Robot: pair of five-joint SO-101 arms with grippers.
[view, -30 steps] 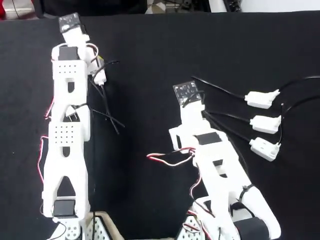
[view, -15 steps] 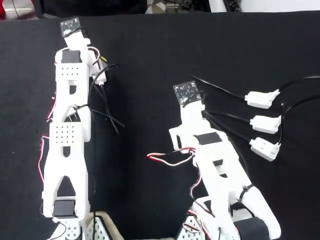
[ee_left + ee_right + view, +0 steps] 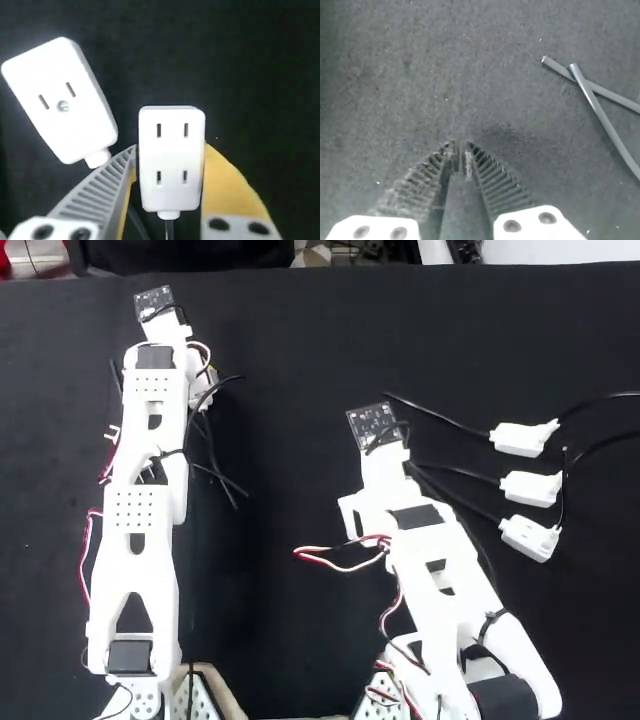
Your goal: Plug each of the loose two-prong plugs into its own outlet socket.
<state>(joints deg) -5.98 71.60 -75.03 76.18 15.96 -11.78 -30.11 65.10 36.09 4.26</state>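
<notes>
left arm (image 3: 150, 410) farther right with socket (image 3: 171, 157)

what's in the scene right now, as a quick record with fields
left gripper: closing on a white two-socket outlet block, one finger on each side
nearby: second white outlet, two-slot type, beside the block
right gripper: shut, empty, low over the black cloth, near two cable ends
right of table: three white corded connectors in a row
</notes>
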